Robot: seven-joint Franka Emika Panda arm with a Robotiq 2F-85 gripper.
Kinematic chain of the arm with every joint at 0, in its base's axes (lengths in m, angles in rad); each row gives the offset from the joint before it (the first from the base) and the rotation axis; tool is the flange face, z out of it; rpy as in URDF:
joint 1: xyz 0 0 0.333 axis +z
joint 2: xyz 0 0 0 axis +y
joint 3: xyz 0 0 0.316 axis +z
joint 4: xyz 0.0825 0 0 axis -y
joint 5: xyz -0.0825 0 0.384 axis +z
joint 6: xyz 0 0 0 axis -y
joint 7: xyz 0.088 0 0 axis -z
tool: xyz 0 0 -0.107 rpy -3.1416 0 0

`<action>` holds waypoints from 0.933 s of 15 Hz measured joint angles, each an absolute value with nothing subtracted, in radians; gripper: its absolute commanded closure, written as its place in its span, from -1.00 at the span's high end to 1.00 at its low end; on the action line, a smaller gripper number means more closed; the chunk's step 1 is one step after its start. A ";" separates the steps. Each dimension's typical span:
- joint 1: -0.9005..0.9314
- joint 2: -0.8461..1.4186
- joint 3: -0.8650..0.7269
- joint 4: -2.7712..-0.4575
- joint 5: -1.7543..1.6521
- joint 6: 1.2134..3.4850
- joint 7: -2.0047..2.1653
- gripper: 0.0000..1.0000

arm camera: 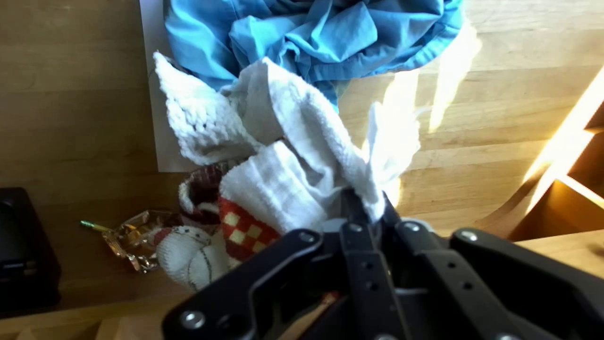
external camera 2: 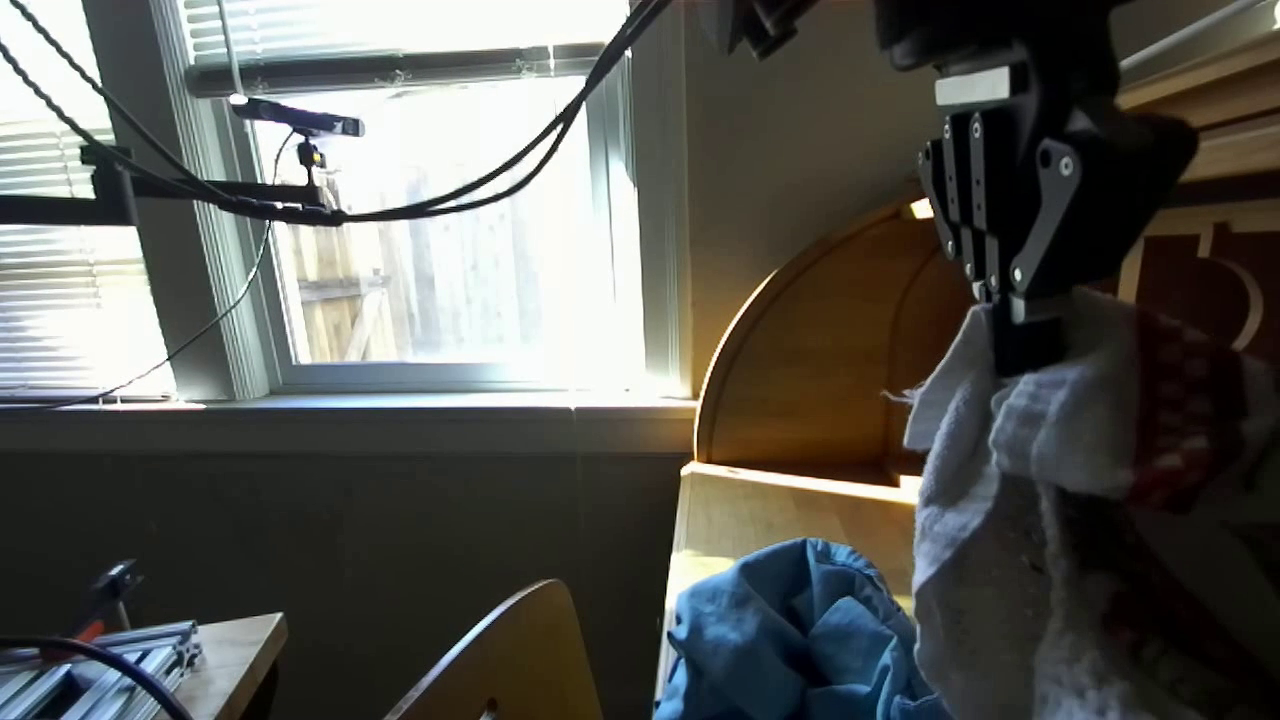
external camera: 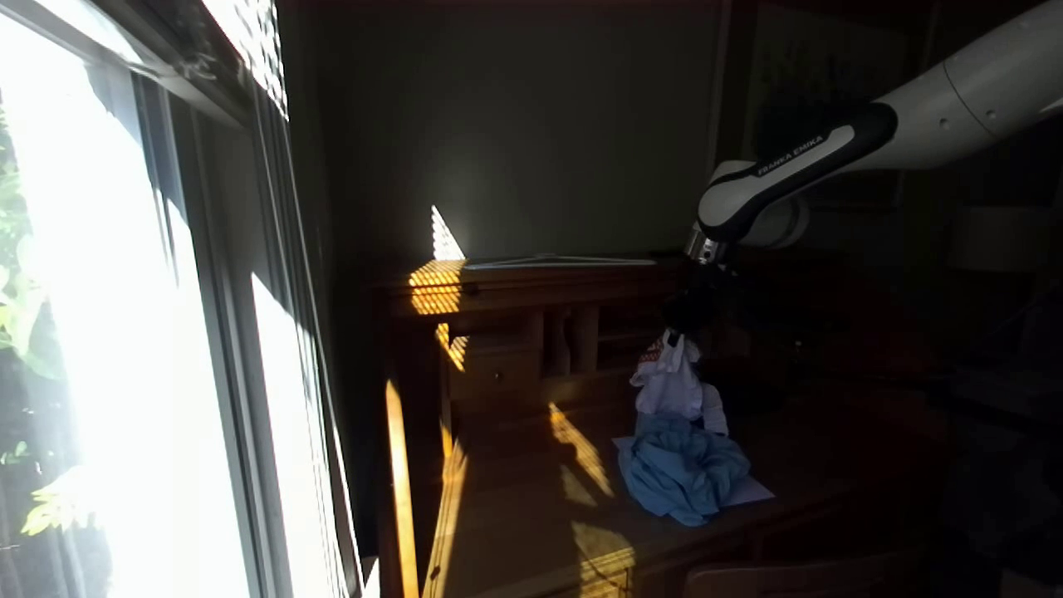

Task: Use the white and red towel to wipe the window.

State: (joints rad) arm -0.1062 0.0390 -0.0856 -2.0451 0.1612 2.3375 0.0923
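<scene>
My gripper [arm camera: 368, 208] is shut on the white and red towel [arm camera: 288, 184], pinching a bunched white fold between its fingertips. The towel hangs in loose folds below the fingers, with a red checked band to one side. In both exterior views the gripper [external camera: 674, 332] [external camera 2: 1025, 345] holds the towel [external camera: 668, 386] [external camera 2: 960, 560] above the desk. I cannot tell whether its lower end touches the desk or the blue cloth. The window [external camera: 108, 332] [external camera 2: 460, 240] is bright and stands apart from the gripper. It is out of the wrist view.
A crumpled blue cloth [external camera: 685, 465] [external camera 2: 800, 630] [arm camera: 306, 38] lies on the wooden desk [external camera: 515, 498]. Desk cubbies [external camera: 573, 340] stand behind. A black device [arm camera: 23, 250] and shiny wrapper [arm camera: 141, 236] lie nearby. A chair [external camera 2: 520, 660] and mounted camera with cables [external camera 2: 300, 118] stand near the window.
</scene>
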 measured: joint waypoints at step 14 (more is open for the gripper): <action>0.042 -0.023 0.053 -1.790 0.164 2.099 -0.336 -0.93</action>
State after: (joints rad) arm 0.0421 -0.0227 0.0532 -1.7905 0.1636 2.0986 -0.3360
